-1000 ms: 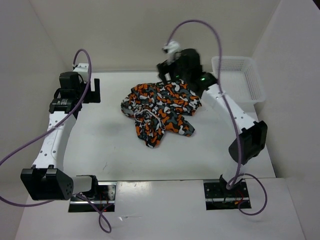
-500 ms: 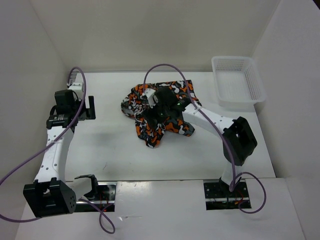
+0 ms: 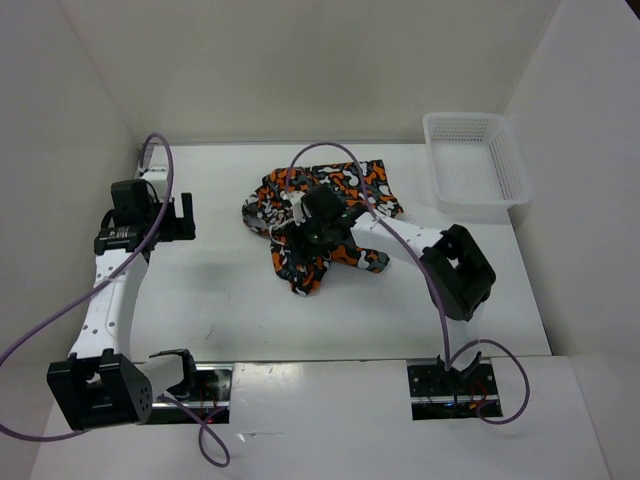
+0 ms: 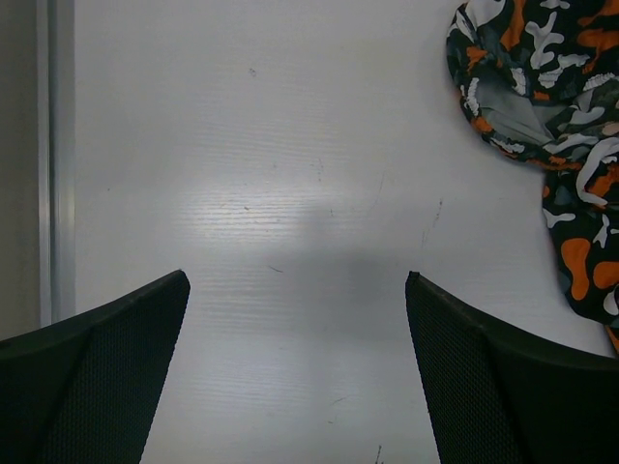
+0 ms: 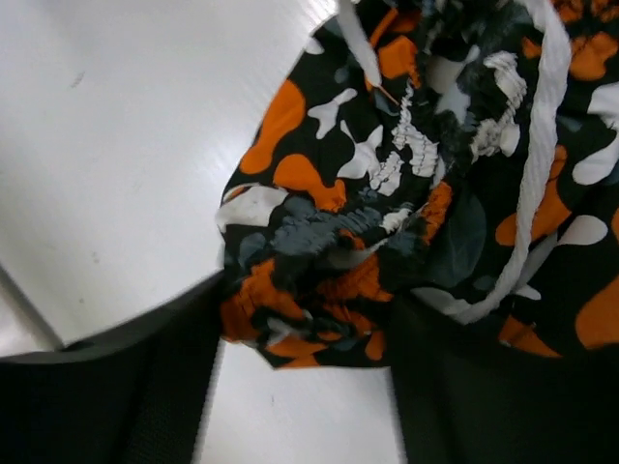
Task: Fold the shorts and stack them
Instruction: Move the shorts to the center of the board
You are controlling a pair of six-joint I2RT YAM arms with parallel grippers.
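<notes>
The shorts (image 3: 345, 200), in an orange, grey, white and black blotch print, lie crumpled in the middle of the table. My right gripper (image 3: 303, 236) is down on their left middle part. In the right wrist view it (image 5: 308, 290) is open, with a bunched waistband edge of the shorts (image 5: 406, 174) between the jaws and the white drawstring (image 5: 542, 145) outside them, to the right. My left gripper (image 3: 185, 215) is open and empty above bare table, left of the shorts. In the left wrist view it (image 4: 295, 280) faces bare table, with the shorts (image 4: 542, 77) at the top right.
A white mesh basket (image 3: 475, 160) stands at the back right corner of the table. The white table (image 3: 210, 290) is walled by white panels at the left, back and right. Purple cables arc above both arms.
My right arm has swung from behind the shorts to over them and come down onto their left middle part. My left gripper has shifted slightly nearer.
</notes>
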